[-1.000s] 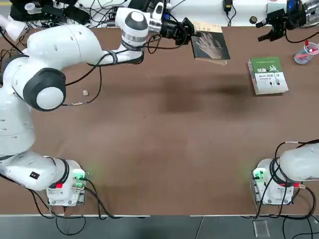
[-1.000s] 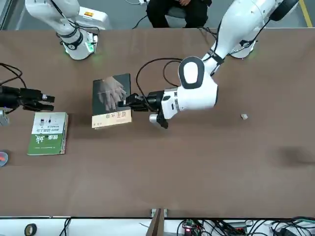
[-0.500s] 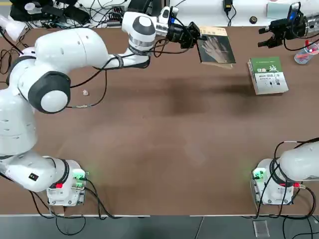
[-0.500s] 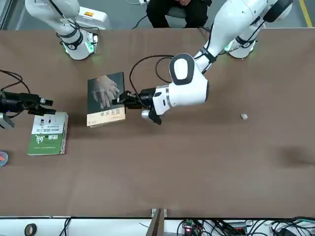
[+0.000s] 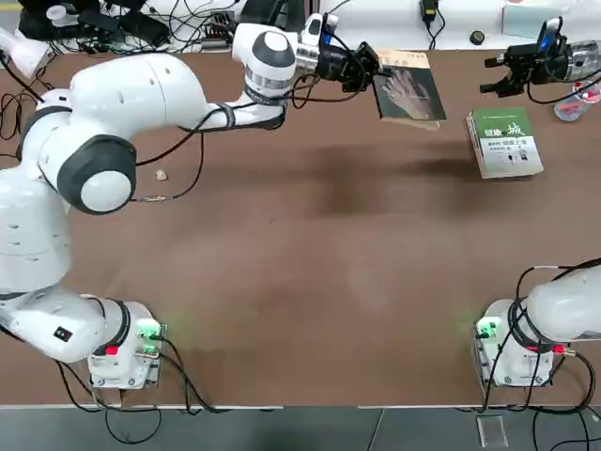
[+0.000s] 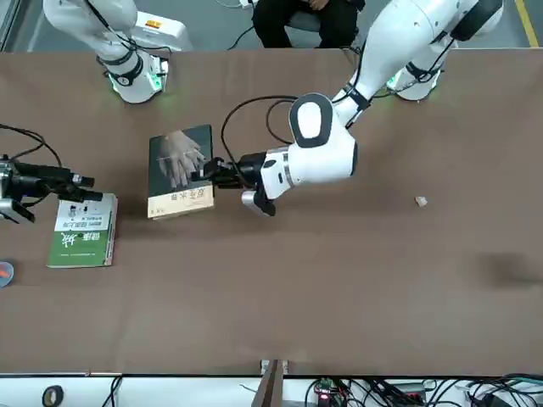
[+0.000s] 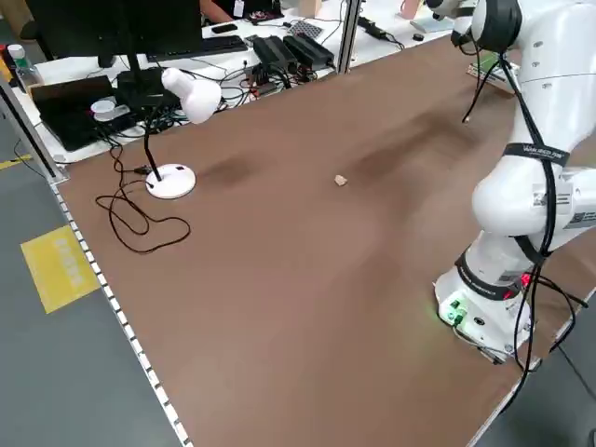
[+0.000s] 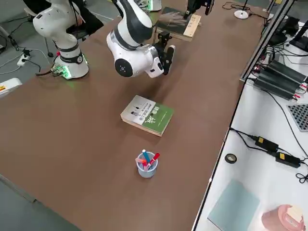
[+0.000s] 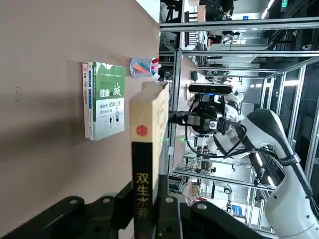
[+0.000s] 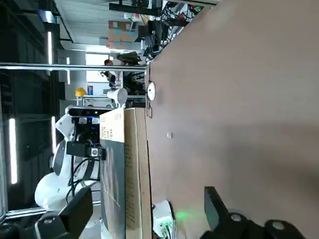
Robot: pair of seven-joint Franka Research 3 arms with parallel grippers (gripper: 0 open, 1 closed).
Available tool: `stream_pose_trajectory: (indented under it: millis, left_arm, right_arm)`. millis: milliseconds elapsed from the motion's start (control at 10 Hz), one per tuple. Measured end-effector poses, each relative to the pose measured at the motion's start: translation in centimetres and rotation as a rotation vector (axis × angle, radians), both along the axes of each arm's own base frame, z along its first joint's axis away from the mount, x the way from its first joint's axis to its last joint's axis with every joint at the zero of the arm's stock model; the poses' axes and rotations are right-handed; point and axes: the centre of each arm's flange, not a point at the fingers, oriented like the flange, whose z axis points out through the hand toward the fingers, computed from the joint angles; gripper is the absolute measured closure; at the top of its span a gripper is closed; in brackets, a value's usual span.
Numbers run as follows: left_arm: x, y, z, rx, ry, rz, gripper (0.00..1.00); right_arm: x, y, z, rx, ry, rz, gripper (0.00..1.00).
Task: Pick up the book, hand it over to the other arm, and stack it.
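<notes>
We see two white arms: left arm (image 5: 131, 89) with grey joint rings and black cabling; right arm (image 8: 134, 43) matching, each with a black tool.

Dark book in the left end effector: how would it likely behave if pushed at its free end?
The dark book looks fairly stiff, its cover flat without sagging. Held at one side by the left end effector, it might pivot there. Its smooth-looking cover could slip a little.

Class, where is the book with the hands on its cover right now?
In the front view, the book is in the left gripper, left of centre, beside the green-and-white book.
</notes>
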Motion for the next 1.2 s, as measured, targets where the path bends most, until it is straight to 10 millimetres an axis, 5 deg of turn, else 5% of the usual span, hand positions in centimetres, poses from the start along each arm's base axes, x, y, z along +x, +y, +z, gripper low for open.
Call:
stream_pose_trajectory:
  millis: [1200]
  left_arm:
    - [-0.6, -1.3, 0.1, -0.011, -0.003, -0.016, 0.81]
  right_arm:
    - [-1.3, 2.9, -5.7, 0.141, 0.031, -0.041, 0.01]
